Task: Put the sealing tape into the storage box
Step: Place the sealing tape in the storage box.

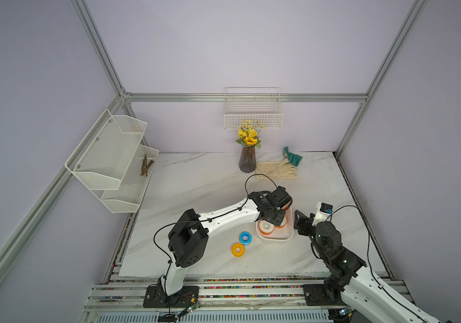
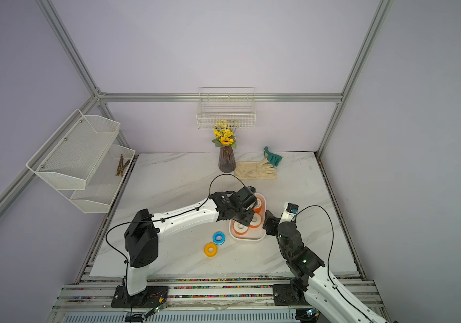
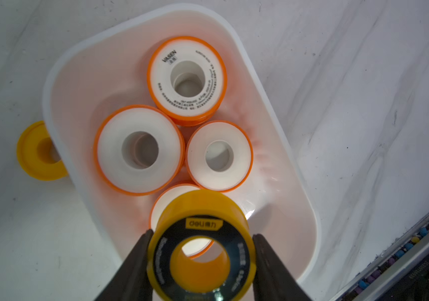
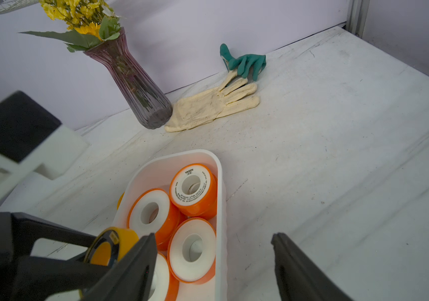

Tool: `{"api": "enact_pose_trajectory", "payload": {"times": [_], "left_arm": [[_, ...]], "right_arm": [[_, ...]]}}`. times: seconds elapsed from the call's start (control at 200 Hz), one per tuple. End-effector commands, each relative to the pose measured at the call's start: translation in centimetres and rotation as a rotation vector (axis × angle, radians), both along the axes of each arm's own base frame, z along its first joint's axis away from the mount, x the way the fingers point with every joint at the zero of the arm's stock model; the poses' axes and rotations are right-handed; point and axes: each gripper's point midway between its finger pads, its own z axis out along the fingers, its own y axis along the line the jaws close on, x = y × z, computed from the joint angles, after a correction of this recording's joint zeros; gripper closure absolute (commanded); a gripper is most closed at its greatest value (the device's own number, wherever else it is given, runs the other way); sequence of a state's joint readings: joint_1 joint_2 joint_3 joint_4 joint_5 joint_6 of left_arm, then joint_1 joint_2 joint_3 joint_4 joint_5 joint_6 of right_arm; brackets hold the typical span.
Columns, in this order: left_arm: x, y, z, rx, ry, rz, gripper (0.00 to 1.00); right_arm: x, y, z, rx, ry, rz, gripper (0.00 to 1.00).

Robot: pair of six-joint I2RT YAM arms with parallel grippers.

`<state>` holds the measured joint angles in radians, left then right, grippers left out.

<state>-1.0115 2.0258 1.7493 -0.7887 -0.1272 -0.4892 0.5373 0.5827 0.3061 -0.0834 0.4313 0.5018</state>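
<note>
Yellow plastic with a black printed face, the black-and-yellow spool [image 3: 201, 245] hangs on edge just above the near end of the storage box [image 3: 182, 11]. The left gripper [image 3: 203, 235] pinches it across its outer band, jaws about half apart and pressed on opposite sides. Four orange spools [image 3: 139, 149] already lie flat inside the box, one of them partly hidden beneath the held spool. A yellow spool [image 1: 237, 249] and a blue-and-white spool [image 1: 245, 238] wait on the table [image 1: 195, 181] just outside the box, on the side facing the left arm. The right gripper [image 4: 213, 238] sits beside the opposite side of the box with its jaws wide apart and nothing between them. These spools look light and stiff, with smooth glossy shells that could slip or twist in a pinch. The safest hold is probably square across the full width of the outer band, as here, or one finger through the centre hole. They seem sturdy enough to drop a short way. Legible writing is scarce: "VASEN" on the white face of the orange spool at the far end of the box, and "deli" in a yellow patch on the held spool's black face. The fine print ringing both is too small to read.
</note>
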Motion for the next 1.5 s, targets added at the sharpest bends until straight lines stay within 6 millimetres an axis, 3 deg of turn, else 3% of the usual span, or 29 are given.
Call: {"api": "enact_pose_trajectory", "payload": {"times": [0.0,0.445,0.93,1.11,1.305,1.495], "left_arm": [[0.1,-1.6,0.3,-0.009,0.009,-0.045,0.51],[2.5,-3.6,-3.4,0.064,-0.004,-0.044,0.5],[3.2,-4.0,-4.7,0.083,-0.003,-0.048,0.46],[3.1,-4.0,-4.9,0.084,0.0,-0.048,0.42],[3.2,-4.0,-4.9,0.085,0.0,-0.045,0.3],[3.0,-4.1,-4.2,0.067,0.004,-0.049,0.29]], "right_arm": [[-0.1,-0.7,-0.6,-0.007,0.021,-0.038,0.25],[-0.3,-1.1,-0.6,-0.001,0.02,-0.054,0.25],[-0.2,-1.0,-0.7,-0.004,0.026,-0.055,0.25],[-0.2,-1.0,-0.7,-0.003,0.023,-0.053,0.24],[-0.1,-0.9,-0.7,-0.007,0.027,-0.049,0.24],[-0.2,-0.9,-0.7,-0.005,0.024,-0.048,0.24]]}}
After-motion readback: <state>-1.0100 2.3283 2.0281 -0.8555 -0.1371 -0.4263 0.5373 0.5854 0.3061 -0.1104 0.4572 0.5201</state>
